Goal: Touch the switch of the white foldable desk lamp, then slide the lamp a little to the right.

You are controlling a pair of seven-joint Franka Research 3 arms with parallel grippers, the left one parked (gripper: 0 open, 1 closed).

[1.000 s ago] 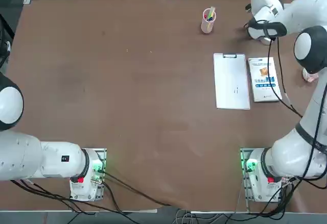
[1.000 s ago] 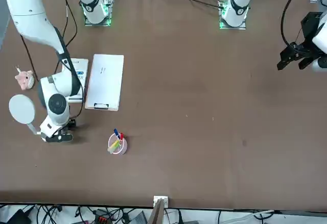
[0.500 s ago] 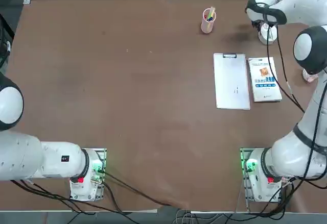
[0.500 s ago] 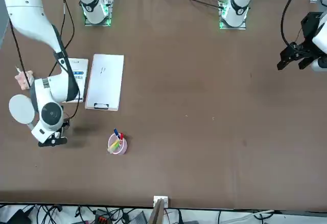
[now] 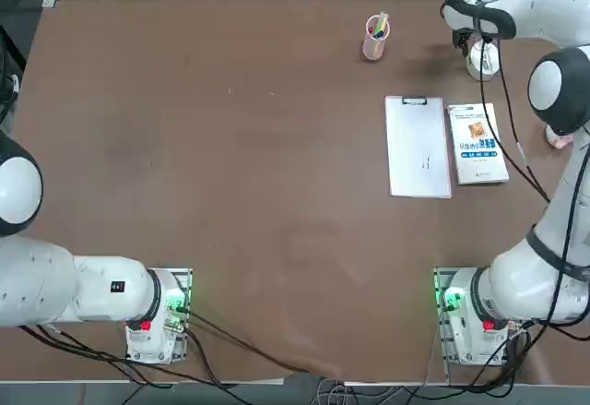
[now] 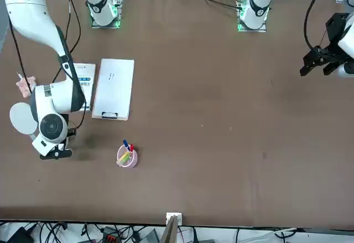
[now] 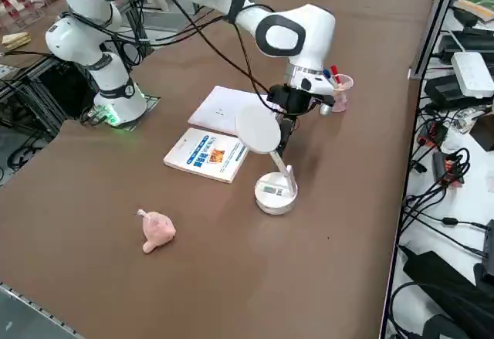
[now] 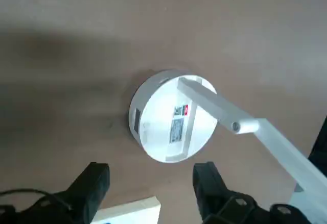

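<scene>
1. The table [image 7: 139, 293] is carrying everything, with the working arm reaching out to its far right corner.
2. The right gripper [image 8: 150, 185] is hanging in the air above the white foldable desk lamp [image 7: 272, 171], its fingers [image 8: 94, 183] spread apart and gripping nothing, clear of the lamp's base.
3. The lamp is standing near the far right corner of the table, its round head tilted up on the thin arm.
4. A clipboard [image 5: 418, 147] and a booklet [image 5: 477, 142] are lying side by side nearer the robot.
5. A pink pen cup [image 5: 375, 38] is standing left of the lamp.
6. A pink pig figurine [image 7: 157, 230] is sitting near the right edge.
7. The switch [image 8: 148, 127] is lying on the base top, untouched.
</scene>
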